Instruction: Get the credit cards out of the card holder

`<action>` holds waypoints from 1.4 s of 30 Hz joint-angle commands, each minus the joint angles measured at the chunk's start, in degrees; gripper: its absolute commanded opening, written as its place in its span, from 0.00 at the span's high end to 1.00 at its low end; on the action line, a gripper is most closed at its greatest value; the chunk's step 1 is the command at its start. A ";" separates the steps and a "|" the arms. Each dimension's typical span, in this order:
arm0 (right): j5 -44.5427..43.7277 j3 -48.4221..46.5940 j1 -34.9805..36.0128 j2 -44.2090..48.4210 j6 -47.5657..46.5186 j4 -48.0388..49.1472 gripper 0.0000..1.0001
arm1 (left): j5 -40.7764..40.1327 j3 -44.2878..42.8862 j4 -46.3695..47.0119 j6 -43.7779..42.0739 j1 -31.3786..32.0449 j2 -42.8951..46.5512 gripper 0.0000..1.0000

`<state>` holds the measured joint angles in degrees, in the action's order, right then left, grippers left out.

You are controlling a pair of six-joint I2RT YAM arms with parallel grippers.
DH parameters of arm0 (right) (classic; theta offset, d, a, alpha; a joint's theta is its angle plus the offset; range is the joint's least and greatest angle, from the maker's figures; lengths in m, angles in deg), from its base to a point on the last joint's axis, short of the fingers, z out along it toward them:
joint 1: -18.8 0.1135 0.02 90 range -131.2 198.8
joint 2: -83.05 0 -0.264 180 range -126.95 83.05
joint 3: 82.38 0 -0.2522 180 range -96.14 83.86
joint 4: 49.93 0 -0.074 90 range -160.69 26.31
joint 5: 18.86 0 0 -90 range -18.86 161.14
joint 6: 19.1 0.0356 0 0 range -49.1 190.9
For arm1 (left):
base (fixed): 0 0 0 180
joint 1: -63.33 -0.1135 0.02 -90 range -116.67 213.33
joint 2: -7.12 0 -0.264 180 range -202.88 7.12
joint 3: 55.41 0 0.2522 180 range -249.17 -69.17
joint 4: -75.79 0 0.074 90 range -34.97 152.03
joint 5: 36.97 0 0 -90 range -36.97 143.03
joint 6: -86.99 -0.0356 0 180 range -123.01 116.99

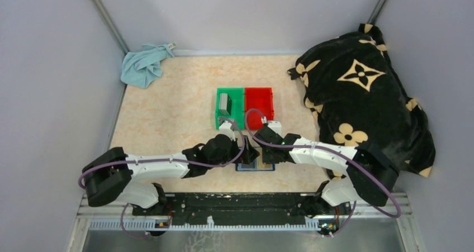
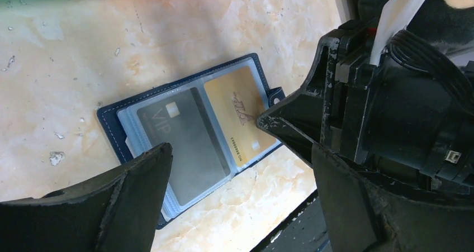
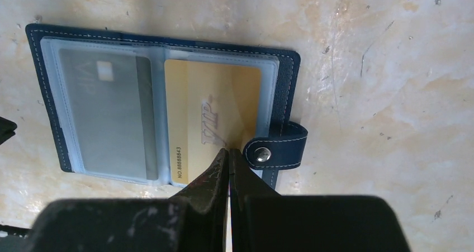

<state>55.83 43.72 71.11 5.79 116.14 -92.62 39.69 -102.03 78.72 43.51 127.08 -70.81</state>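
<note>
The navy card holder (image 3: 288, 79) lies open flat on the marble table top, its snap tab (image 3: 279, 148) to the right. Its clear pockets hold two credit cards: a grey one (image 3: 100, 118) on the left and a gold one (image 3: 195, 95) on the right. My right gripper (image 3: 228, 150) is shut, tips touching the gold card's pocket beside the tab, with nothing between them. My left gripper (image 2: 237, 147) hovers open over the card holder (image 2: 112, 115), with its fingers either side of the grey card (image 2: 184, 140) and gold card (image 2: 237, 104). In the top view both grippers meet over the card holder (image 1: 254, 167).
A green bin (image 1: 219, 118) with a grey block (image 1: 224, 103) in it stands beside a red bin (image 1: 259, 104), just beyond the grippers. A black flower-patterned blanket (image 1: 363, 95) fills the right side. A light blue cloth (image 1: 144, 65) lies at the far left corner.
</note>
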 commanded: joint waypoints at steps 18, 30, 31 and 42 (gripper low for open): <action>-2.70 1.27 -4.51 4.50 -1.10 -1.05 1.00 | 5.40 -1.53 3.20 2.59 -1.01 -3.70 0.01; -1.21 5.55 -4.83 2.12 -0.34 2.76 1.00 | 11.41 -2.17 9.26 4.02 -1.17 -7.23 0.01; -0.93 5.78 -4.85 1.99 -0.32 3.07 1.00 | 11.73 -2.31 9.40 4.05 -1.17 -7.61 0.01; -2.82 1.45 -4.85 6.82 -1.65 -2.20 1.00 | 11.17 -2.37 8.43 3.90 -1.60 -8.25 0.00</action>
<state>54.74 48.20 66.61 9.64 115.48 -92.70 50.68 -103.30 85.67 47.36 126.05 -79.16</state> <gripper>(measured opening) 0.006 0.996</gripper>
